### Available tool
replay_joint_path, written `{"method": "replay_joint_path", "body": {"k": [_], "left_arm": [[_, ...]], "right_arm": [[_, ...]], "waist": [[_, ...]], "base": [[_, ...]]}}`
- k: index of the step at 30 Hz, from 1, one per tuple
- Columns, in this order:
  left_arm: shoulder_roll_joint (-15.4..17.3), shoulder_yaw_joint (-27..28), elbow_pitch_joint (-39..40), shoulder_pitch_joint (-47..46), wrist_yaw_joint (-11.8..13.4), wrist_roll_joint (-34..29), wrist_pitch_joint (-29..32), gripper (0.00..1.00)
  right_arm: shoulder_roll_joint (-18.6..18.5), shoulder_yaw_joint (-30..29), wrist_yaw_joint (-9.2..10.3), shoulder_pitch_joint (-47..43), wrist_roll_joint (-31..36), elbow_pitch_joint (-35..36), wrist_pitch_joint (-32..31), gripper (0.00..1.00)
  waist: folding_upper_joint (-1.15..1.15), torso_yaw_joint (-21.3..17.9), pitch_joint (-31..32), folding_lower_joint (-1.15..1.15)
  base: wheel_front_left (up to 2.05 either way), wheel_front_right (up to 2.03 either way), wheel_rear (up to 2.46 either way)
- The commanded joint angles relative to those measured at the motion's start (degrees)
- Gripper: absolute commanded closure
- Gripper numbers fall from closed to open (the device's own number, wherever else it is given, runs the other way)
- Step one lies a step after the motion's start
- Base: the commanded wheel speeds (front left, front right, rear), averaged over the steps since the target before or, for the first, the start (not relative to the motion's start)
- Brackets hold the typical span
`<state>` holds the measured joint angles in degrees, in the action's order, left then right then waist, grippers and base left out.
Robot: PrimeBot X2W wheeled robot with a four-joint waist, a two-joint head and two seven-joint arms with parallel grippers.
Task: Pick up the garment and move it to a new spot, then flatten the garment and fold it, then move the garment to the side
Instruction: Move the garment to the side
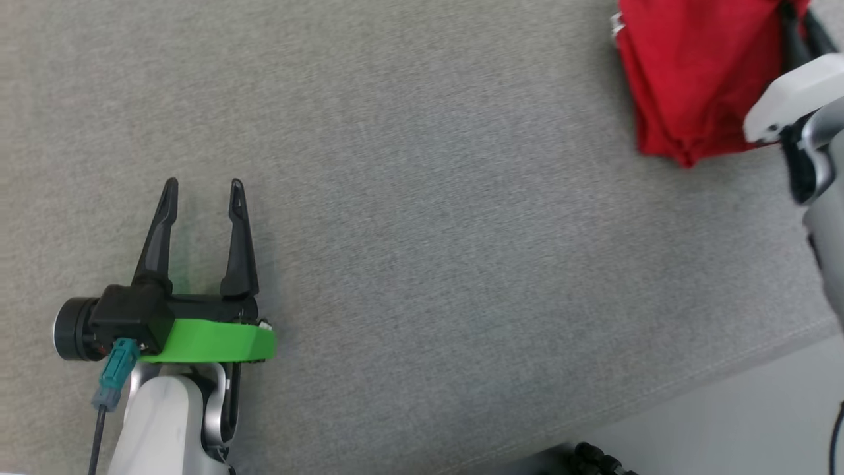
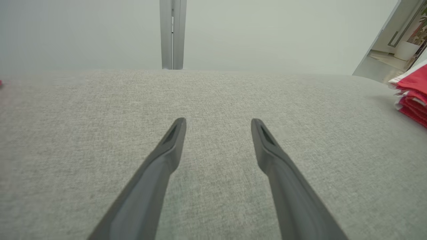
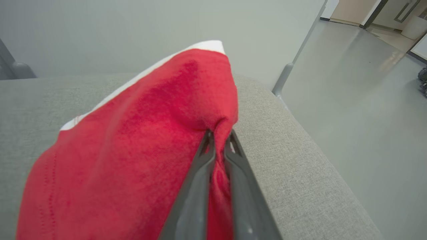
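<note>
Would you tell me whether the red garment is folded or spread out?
Folded: the red garment shows stacked layers at its edge; right gripper pinches it.

Left tool (image 1: 204, 185): black tapered fingers (image 1: 155, 244), green collar (image 1: 211, 342), teal connector (image 1: 117, 366), black cable (image 1: 97, 442), white forearm (image 1: 165, 422).

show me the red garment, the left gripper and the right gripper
red garment (image 1: 692, 72), head view, middle of the red cloth.
left gripper (image 1: 204, 188), head view, midway between its open fingertips.
right gripper (image 3: 220, 135), right wrist view, midway between fingertips, jaws shut on the cloth.
</note>
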<state>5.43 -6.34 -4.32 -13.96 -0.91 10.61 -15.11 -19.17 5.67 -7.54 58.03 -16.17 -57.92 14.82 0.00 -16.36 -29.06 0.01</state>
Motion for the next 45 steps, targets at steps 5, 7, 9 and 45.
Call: {"method": "replay_joint_path", "body": {"k": [5,7,9,45], "left_arm": [[0.43,-0.21,1.94,-1.26,0.73,0.21,0.19,0.00],[0.49,-0.18,2.63,-1.11,0.96,0.29,0.29,0.00],[0.64,-0.12,3.19,-0.76,1.21,0.21,0.37,0.00],[-0.89,3.15,-1.19,1.55,1.28,2.63,-0.07,0.00]], "right_arm": [[-4.84,-4.24,0.10,4.93,5.25,-3.53,0.40,1.00],[-6.46,-5.99,0.10,6.10,6.68,-4.20,0.42,1.00],[-8.21,-7.63,0.10,7.11,8.31,-4.85,0.42,1.00],[0.84,-7.92,0.10,-0.61,16.52,7.97,0.40,0.00]], "waist": [[0.00,6.26,-4.48,-0.01],[0.00,7.34,-5.40,-0.01],[0.00,8.14,-6.31,-0.01],[0.00,11.84,10.97,-0.01]], "base": [[0.00,0.00,0.00],[0.00,0.00,0.00],[0.00,0.00,0.00],[0.00,0.00,0.00]]}}
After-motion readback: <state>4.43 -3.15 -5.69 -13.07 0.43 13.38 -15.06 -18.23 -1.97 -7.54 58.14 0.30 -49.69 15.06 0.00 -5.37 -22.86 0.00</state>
